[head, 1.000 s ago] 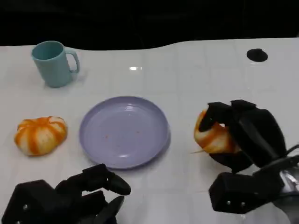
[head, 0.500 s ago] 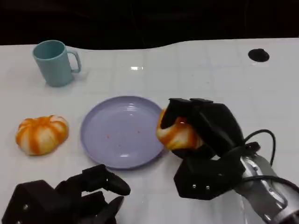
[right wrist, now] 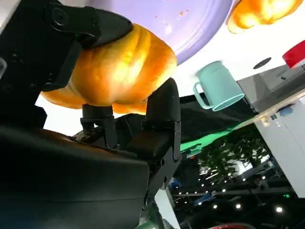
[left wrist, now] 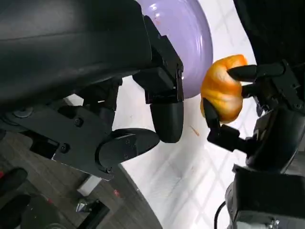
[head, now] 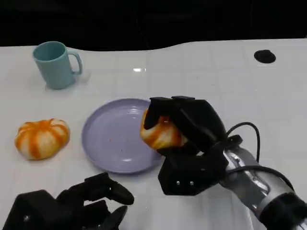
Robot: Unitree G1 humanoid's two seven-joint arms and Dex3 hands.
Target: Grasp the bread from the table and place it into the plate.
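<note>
Two breads: one bun sits in the right hand at frame centre, over the right rim of the lavender plate; the other bun lies at left on the table.
Handling: likely light, soft and squashable; best cradled around its sides.
Right hand: fingers wrapped on the bun.
Left hand: lower left, fingers loosely apart, holding nothing.

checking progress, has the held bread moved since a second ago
Yes. In the right hand, the bread went leftward from beside the plate to over its right rim.
</note>
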